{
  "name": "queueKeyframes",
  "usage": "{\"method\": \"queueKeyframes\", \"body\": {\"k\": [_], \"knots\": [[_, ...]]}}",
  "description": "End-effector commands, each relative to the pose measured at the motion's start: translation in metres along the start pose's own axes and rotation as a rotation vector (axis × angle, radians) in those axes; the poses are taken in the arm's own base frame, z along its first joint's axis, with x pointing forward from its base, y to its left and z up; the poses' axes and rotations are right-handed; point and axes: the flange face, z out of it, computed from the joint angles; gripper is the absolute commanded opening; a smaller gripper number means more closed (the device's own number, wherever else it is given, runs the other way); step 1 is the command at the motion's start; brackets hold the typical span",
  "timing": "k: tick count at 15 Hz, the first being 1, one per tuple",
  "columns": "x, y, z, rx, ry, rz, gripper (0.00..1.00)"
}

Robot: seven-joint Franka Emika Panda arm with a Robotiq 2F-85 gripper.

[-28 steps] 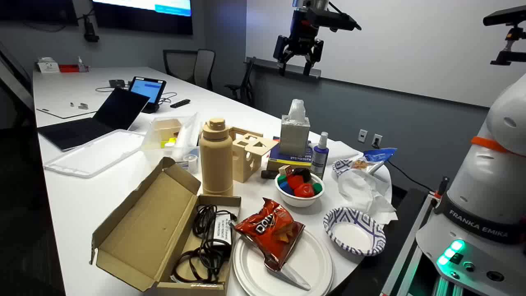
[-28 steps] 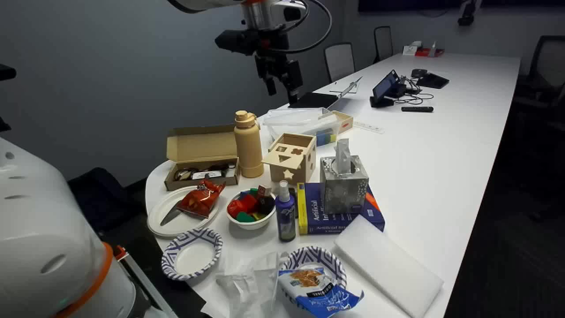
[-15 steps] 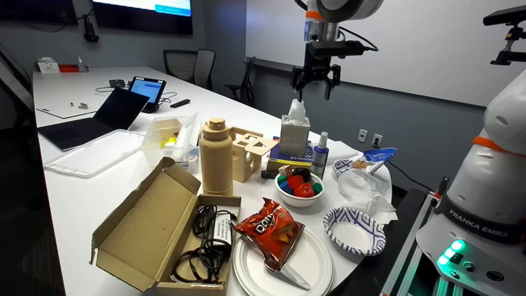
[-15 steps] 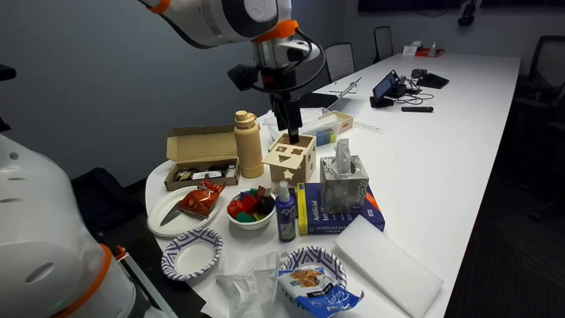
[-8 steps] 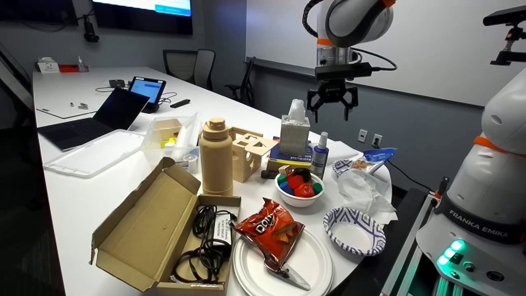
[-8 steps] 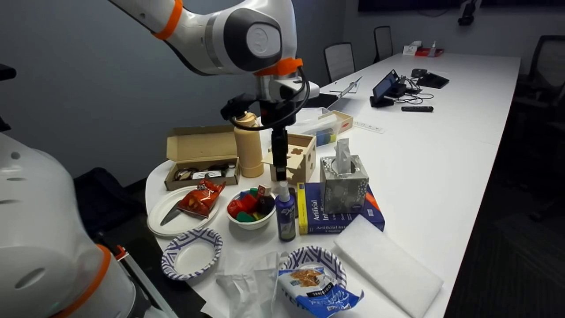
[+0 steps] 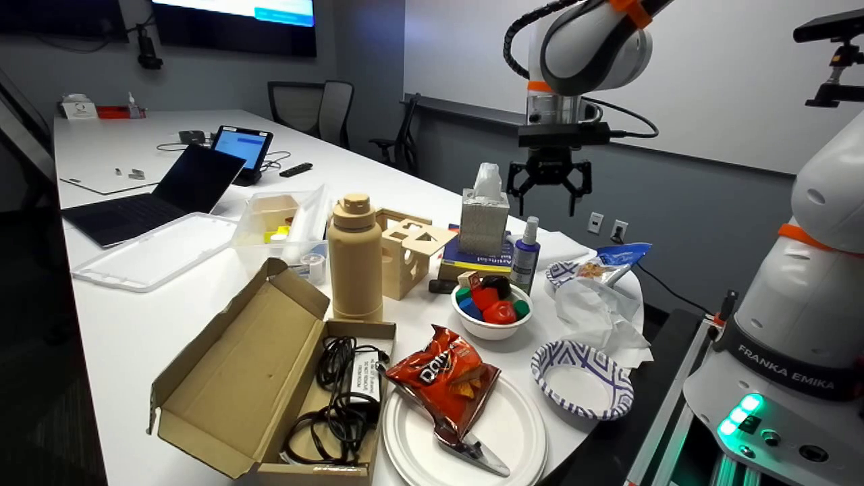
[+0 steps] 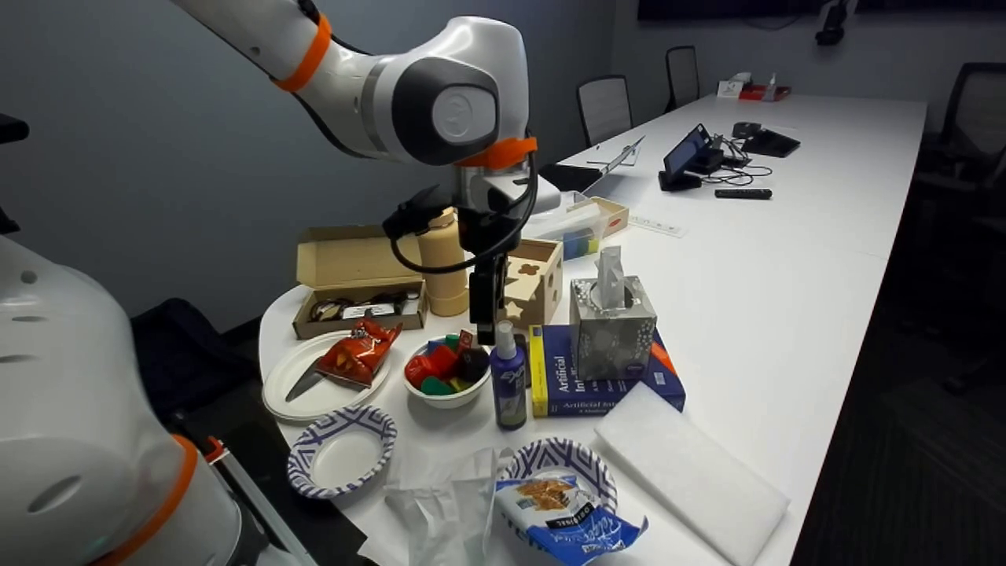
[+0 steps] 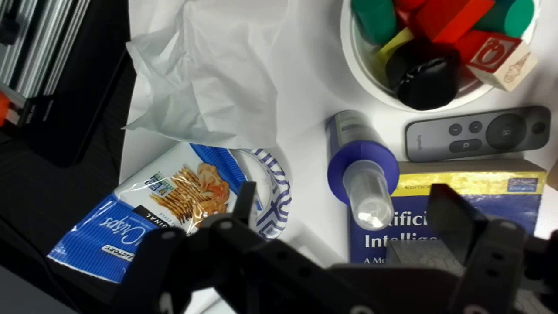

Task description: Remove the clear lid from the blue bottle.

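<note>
Standing upright on the white table [image 8: 747, 330], the blue bottle [image 9: 357, 148] is presenting the clear lid [image 9: 370, 198] at its top, seated and not yet removed. The bottle is resting on its own base, exposing that lid to a reach from overhead; this is presumably why the claw [image 7: 547, 205] is hanging near it, jaws down. A white bowl [image 8: 446, 402] is sitting near the bottle on one side, and a remote [image 9: 477, 133] and a book [image 8: 556, 358] are lying close by on another, the book supporting a tissue box [image 8: 613, 334]; room for sideways travel is being judged limited. Nothing is visibly bracing the bottle, so a tight lid could be lifting or tipping it during the pull. The claw's jaws are standing wide apart, apparently near full spread, gripping nothing, with no contact on lid or bottle being seen. In the wrist view the lid is appearing between the jaws, nearer one of them; clearance in height is not showing plainly. The spread is probably providing margin for straddling the lid.
</note>
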Motion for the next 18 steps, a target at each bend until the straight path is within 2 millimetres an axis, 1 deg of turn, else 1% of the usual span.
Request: {"method": "queueKeyframes", "body": {"k": [1, 7, 13, 14, 15, 16, 17, 18], "knots": [[0.001, 0.002, 0.002, 0.087, 0.010, 0.061, 1.00], [0.007, 0.004, 0.013, 0.145, 0.017, 0.089, 1.00], [0.008, 0.002, 0.015, 0.164, 0.019, 0.097, 0.99], [0.008, 0.002, 0.014, 0.161, 0.020, 0.098, 0.77], [0.008, 0.002, 0.014, 0.161, 0.022, 0.097, 0.73], [0.009, 0.002, 0.013, 0.160, 0.023, 0.097, 0.65], [0.009, 0.002, 0.013, 0.159, 0.025, 0.096, 0.55], [0.009, 0.001, 0.013, 0.158, 0.024, 0.095, 0.48]]}}
